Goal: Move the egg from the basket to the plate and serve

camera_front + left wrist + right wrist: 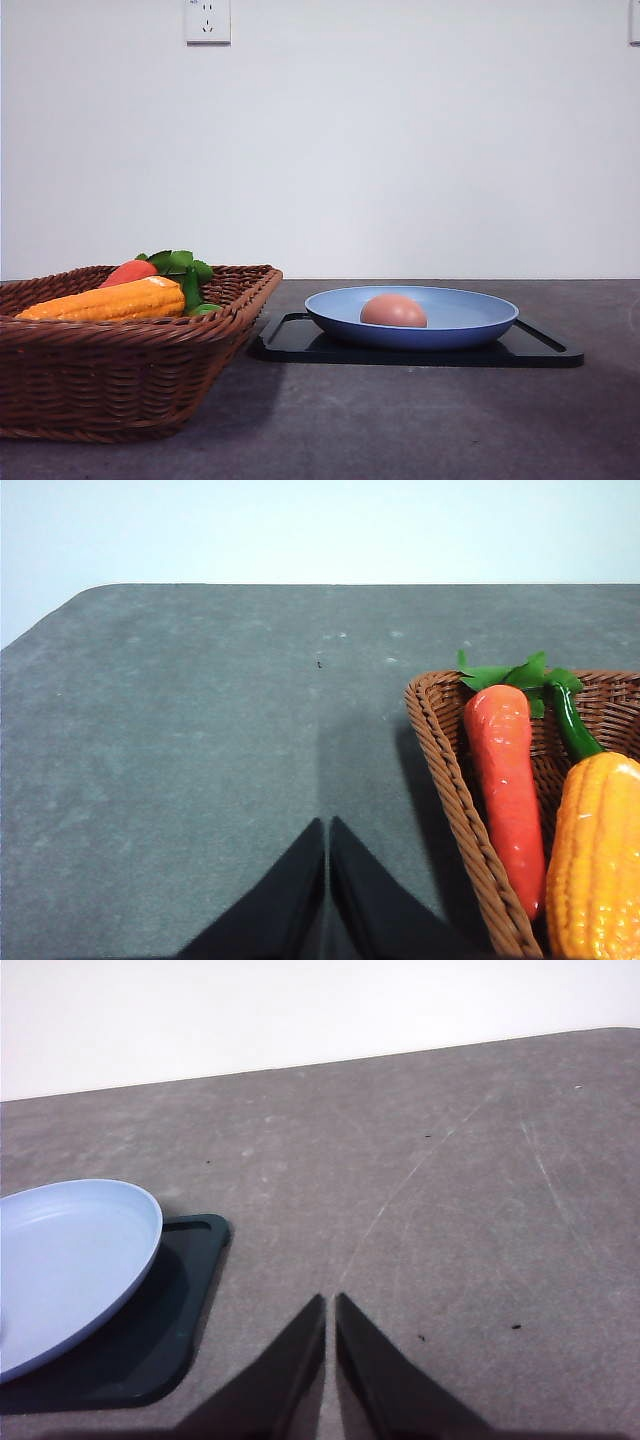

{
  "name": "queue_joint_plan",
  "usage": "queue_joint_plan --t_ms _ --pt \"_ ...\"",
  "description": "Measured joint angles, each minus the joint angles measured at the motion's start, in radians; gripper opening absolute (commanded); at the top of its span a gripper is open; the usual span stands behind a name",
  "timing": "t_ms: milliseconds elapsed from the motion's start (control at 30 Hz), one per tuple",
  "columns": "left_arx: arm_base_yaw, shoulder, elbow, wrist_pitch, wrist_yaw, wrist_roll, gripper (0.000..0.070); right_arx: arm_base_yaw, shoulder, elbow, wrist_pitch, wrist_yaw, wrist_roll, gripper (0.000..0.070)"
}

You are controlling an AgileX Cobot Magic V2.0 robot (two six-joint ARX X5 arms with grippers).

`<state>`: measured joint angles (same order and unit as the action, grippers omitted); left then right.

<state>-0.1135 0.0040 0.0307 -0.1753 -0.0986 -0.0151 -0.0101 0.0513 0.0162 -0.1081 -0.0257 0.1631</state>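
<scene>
1. Nearest the robot, the left gripper [327, 880] hangs over bare table [200, 740] just beside the basket, its fingers pressed together and holding nothing.
2. The right gripper [330, 1355] is likewise closed and empty, poised over the grey tabletop near a corner of the black tray [190, 1290].
3. In the front view the woven basket [120, 370] sits at left, carrying a corn cob [105, 300] and a carrot [130, 271] with green leaves.
4. Farther right, the egg [393, 311] lies in the blue plate [470, 325], which rests on the tray.
5. The transfer looks complete; serving appears to be the step in hand.
6. The next move likely calls for a gripper to open and take the plate or tray by its rim, keeping it level so the egg does not roll.
</scene>
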Motion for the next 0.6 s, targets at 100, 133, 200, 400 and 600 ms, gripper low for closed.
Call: queue_joint_plan --t_ms 100,133,200,400,600 --pt "0.000 0.000 0.000 0.000 0.000 0.000 0.0000 0.000 0.000 0.000 0.000 0.000 0.000 0.0000" --pt "0.000 0.000 0.000 0.000 0.000 0.000 0.0000 0.000 0.000 0.000 0.000 0.000 0.000 0.0000" --pt "0.000 0.000 0.000 0.000 0.000 0.000 0.0000 0.000 0.000 0.000 0.000 0.000 0.000 0.0000" --pt "0.000 0.000 0.000 0.000 0.000 0.000 0.0000 0.000 0.000 0.000 0.000 0.000 0.000 0.0000" --pt "0.000 0.000 0.000 0.000 0.000 0.000 0.0000 0.000 0.000 0.000 0.000 0.000 0.000 0.0000"
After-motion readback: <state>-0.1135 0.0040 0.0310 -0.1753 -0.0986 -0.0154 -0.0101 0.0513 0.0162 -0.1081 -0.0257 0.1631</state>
